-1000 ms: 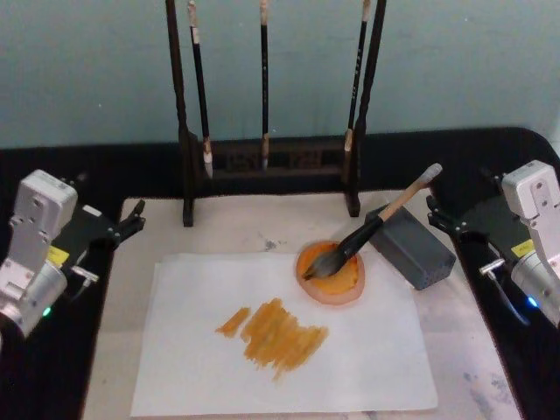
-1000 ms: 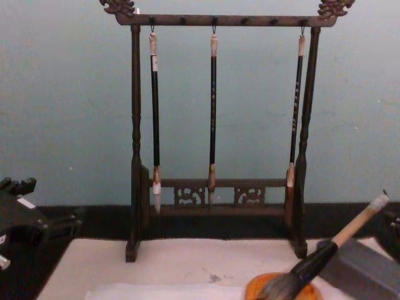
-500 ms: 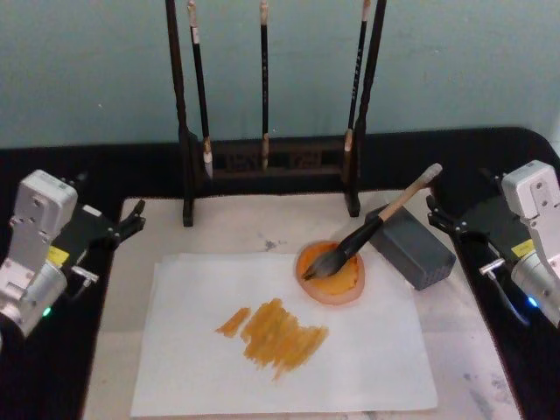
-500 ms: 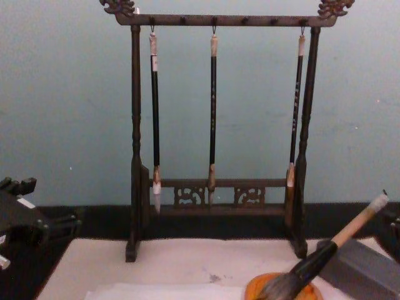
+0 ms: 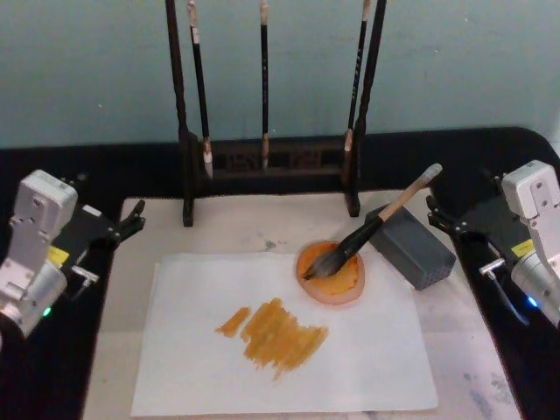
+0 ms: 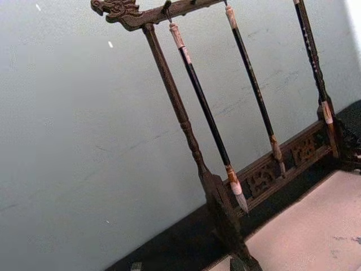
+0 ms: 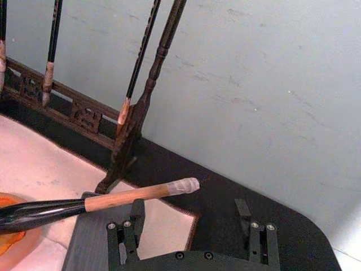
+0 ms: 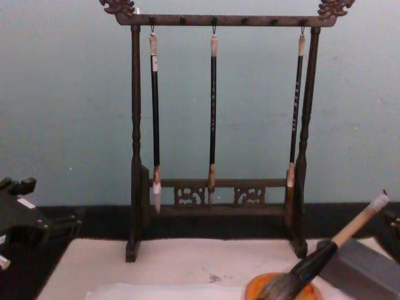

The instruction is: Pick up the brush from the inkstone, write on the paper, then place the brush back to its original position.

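Brush [image 5: 372,229] lies slanted, its dark bristles in the orange inkstone [image 5: 337,296] and its bamboo handle propped on the grey block [image 5: 420,254] just right of the dish, white cap raised. The inkstone sits at the upper right edge of the paper [image 5: 367,367], which bears orange strokes [image 5: 276,332] near its middle. Right tool [image 5: 436,219] hovers released, fingers [image 7: 127,234] spread wide, just beside the block and clear of the handle. Left tool [image 5: 131,219] hangs released over the desk's [image 5: 490,157] left side, apart from the paper.
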{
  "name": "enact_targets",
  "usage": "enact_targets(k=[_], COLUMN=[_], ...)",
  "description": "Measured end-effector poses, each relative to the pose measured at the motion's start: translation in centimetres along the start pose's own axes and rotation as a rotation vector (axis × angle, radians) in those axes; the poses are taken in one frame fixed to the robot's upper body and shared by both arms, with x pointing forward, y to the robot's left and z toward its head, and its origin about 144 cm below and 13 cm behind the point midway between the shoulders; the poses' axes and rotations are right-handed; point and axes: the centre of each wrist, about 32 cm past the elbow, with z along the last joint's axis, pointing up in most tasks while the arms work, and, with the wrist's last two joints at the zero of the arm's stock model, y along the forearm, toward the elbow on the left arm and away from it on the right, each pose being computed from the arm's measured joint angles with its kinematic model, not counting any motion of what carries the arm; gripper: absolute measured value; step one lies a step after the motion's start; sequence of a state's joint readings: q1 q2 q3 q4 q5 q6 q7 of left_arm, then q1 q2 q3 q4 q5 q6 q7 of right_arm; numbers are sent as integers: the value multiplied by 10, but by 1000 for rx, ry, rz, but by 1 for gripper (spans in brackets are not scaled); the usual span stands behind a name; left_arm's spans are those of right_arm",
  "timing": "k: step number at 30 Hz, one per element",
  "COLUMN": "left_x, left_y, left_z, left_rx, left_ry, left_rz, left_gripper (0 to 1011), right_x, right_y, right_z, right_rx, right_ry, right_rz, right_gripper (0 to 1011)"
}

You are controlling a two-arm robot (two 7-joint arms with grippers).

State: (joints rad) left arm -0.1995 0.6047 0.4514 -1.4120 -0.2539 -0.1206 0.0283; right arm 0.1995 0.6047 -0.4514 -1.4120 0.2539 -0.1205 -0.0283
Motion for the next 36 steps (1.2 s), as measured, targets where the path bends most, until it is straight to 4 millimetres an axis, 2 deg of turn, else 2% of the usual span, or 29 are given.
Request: enact_targets(k=[36], left_x=[0], left_y=[0], left_z=[0], left_rx=[0], left_ry=[0], left_rz=[0], left_gripper=[1010], right_x=[0], right_y=[0], right_z=[0], right_rx=[0], right_ry=[0], right_rz=[0], right_gripper=[1000])
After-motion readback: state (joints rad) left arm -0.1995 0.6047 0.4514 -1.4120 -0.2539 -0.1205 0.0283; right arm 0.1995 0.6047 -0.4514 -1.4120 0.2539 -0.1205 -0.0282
